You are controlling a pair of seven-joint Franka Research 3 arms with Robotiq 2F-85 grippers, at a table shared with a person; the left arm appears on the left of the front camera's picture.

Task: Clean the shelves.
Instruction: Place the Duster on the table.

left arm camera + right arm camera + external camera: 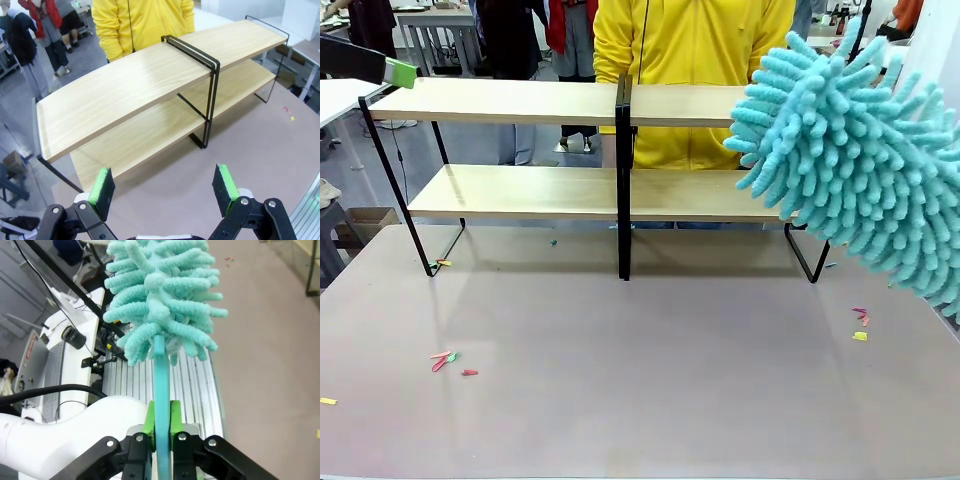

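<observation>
Shelves [570,190] on table [640,390], duster [860,170] at right.

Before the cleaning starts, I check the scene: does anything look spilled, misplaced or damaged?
Yes. Small coloured scraps lie scattered on the grey-brown tabletop, more at its left side and by the shelves' left foot. They look like litter. The shelves stand upright, undamaged.

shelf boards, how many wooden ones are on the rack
4: upper left board, upper right board, lower left board and lower right board, split by the central black upright. The teal duster covers the right ends.
</observation>
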